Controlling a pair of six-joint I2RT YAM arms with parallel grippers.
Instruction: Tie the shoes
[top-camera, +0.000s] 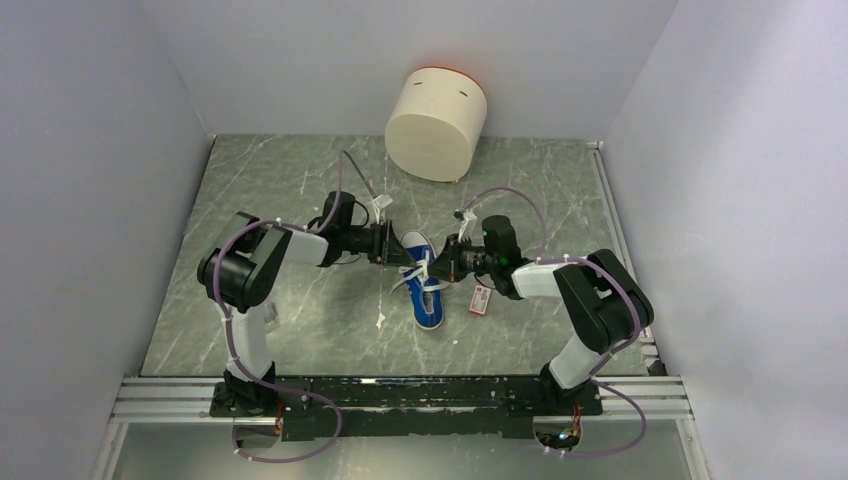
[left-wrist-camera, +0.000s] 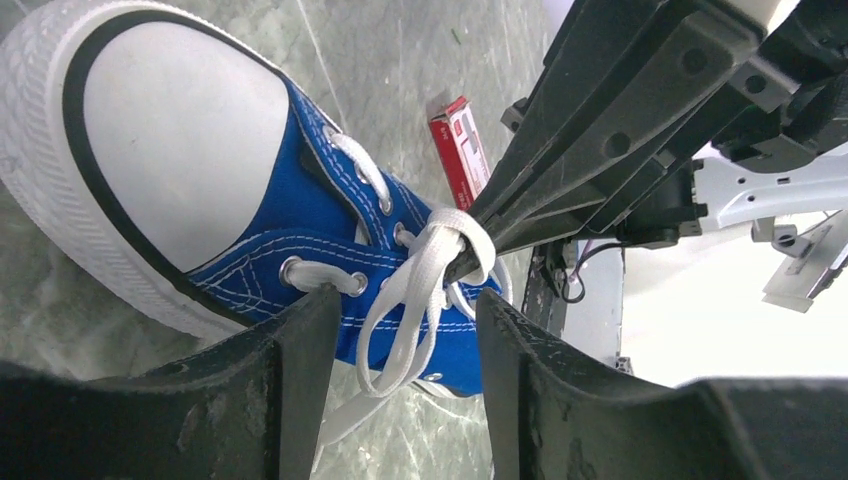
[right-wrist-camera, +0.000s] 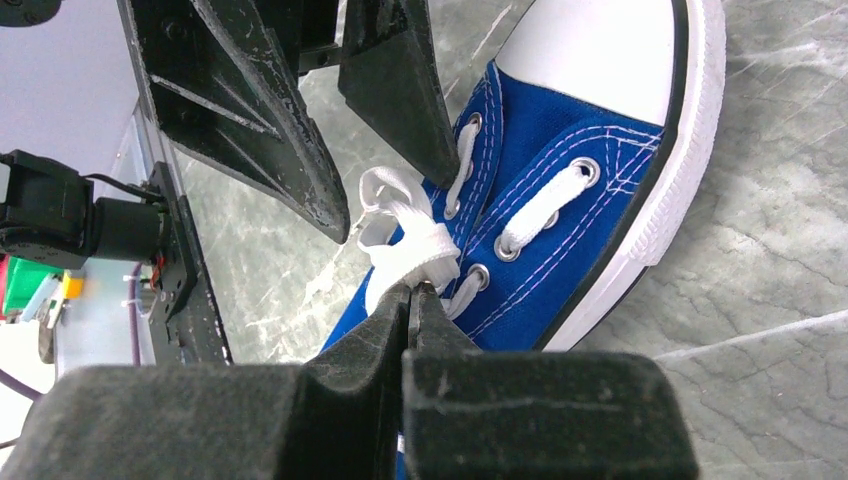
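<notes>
The small blue sneaker (top-camera: 426, 290) lies mid-table, with its white toe cap (left-wrist-camera: 170, 150) toward the far side. My right gripper (right-wrist-camera: 415, 290) is shut on a bunch of white lace (right-wrist-camera: 410, 245) above the eyelets and holds it up off the shoe; it also shows in the top view (top-camera: 441, 263). My left gripper (left-wrist-camera: 405, 340) is open, its fingers (left-wrist-camera: 290, 370) on either side of a hanging lace loop (left-wrist-camera: 405, 320) without touching it. In the top view the left gripper (top-camera: 392, 246) is at the shoe's left side, facing the right gripper.
A red-and-white flat packet (top-camera: 481, 298) lies just right of the shoe and also shows in the left wrist view (left-wrist-camera: 460, 150). A large white cylinder (top-camera: 436, 122) stands at the back. A small white scrap (top-camera: 380, 321) lies left of the heel. Grey walls enclose the marbled table (top-camera: 280, 200).
</notes>
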